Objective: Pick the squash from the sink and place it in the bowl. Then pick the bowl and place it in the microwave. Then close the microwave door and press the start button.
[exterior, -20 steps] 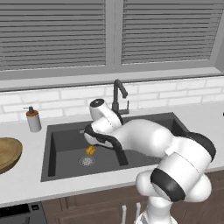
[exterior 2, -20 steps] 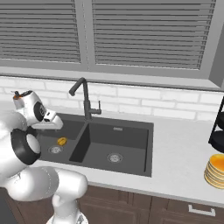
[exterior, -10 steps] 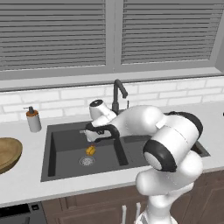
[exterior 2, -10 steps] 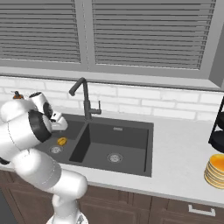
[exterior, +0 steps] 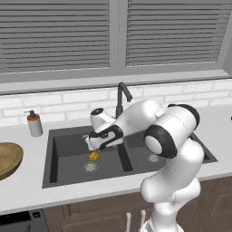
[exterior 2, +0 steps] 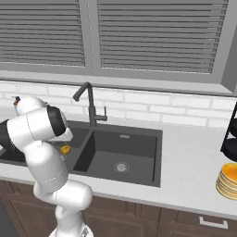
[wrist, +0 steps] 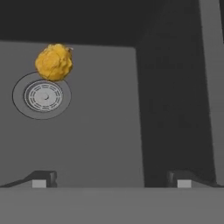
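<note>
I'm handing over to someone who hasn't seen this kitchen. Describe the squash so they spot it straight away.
Find the dark grey double-basin sink under the window, with the tall faucet behind it. In its left basin, at the edge of the round metal drain, lies the squash. It is a small, lumpy, yellow-orange thing, the one bright spot on the grey floor.

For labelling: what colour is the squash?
Yellow-orange squash; hand view shows it best.

The squash (wrist: 54,61), a lumpy yellow-orange lump, lies on the dark grey floor of the sink (wrist: 100,131), touching the upper rim of the round metal drain (wrist: 42,96). Well to the right of the drain rises the basin's darker wall. Two dark fingers (wrist: 40,178) stand wide apart, below the drain, holding nothing.
</note>
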Motion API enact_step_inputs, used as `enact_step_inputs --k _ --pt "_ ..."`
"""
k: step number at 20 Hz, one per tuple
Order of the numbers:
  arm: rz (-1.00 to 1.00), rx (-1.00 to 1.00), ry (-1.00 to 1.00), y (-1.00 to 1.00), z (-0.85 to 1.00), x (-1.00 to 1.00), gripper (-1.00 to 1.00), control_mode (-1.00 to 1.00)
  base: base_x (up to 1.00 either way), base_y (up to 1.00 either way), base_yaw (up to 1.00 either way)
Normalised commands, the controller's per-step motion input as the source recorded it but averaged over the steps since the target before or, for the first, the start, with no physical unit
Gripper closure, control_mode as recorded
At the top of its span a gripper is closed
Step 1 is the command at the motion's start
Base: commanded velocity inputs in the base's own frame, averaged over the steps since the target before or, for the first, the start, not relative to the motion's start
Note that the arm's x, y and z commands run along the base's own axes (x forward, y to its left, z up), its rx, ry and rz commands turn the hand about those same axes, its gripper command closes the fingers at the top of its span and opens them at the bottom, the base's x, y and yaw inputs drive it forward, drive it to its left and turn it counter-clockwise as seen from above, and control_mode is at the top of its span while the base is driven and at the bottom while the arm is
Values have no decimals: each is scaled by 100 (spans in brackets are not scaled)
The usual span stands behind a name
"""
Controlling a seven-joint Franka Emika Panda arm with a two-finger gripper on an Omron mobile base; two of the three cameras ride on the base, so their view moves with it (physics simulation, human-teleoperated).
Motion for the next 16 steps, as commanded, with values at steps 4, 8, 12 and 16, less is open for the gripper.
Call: enact_step_inputs --k 4,8,12,16 --pt "0 1 0 20 -25 29 -100 -100 0 0 0" --pt "0 0 0 29 -16 37 -100 -100 0 0 0" --pt "0 0 0 23 -31 33 -100 -100 0 0 0" --pt "0 0 0 13 -42 22 -100 -100 0 0 0"
